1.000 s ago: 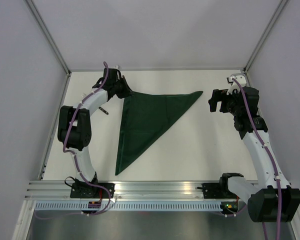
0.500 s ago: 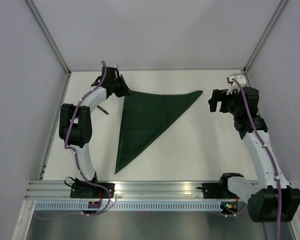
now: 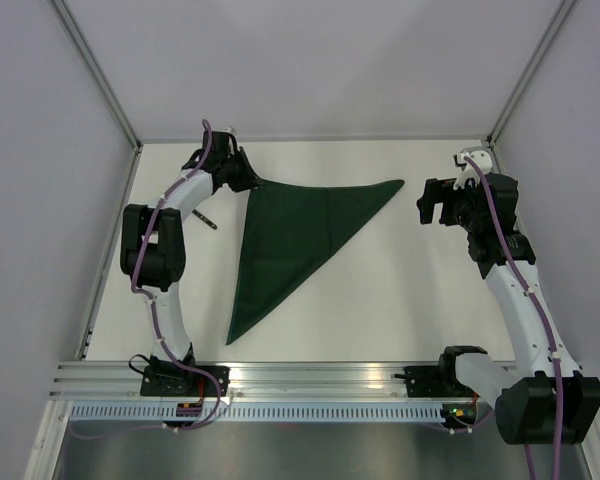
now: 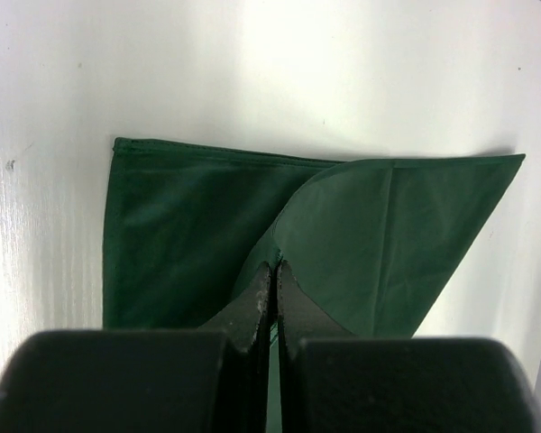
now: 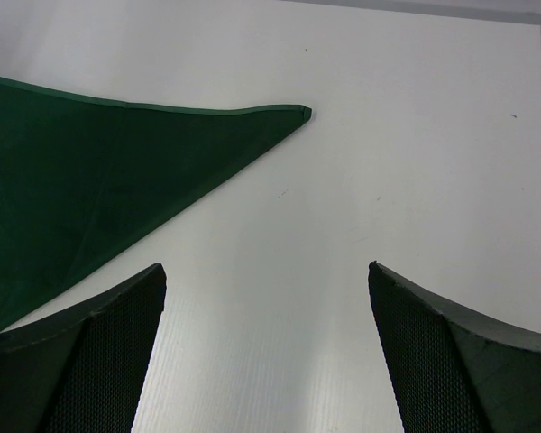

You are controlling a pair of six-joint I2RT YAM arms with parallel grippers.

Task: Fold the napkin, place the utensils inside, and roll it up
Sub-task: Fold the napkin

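The dark green napkin (image 3: pixel 290 235) lies folded into a triangle on the white table (image 3: pixel 400 290). One tip points right and another points toward the near edge. My left gripper (image 3: pixel 252 183) is shut on its far-left corner. In the left wrist view the closed fingertips (image 4: pixel 275 264) pinch a raised fold of the napkin (image 4: pixel 180 225). My right gripper (image 3: pixel 425 208) hovers open just right of the napkin's right tip. In the right wrist view that tip of the napkin (image 5: pixel 90 162) lies straight ahead of the right gripper (image 5: pixel 266 266), apart from it. The utensils are partly in view beside the left arm.
A utensil's short dark handle lies on the table beside the left arm. Grey enclosure walls (image 3: pixel 40 200) bound the table on three sides. A metal rail (image 3: pixel 310 375) runs along the near edge.
My left gripper has shifted slightly left and away, dragging the napkin's corner with it. The napkin's near tip slid a little left. The right arm has not moved.
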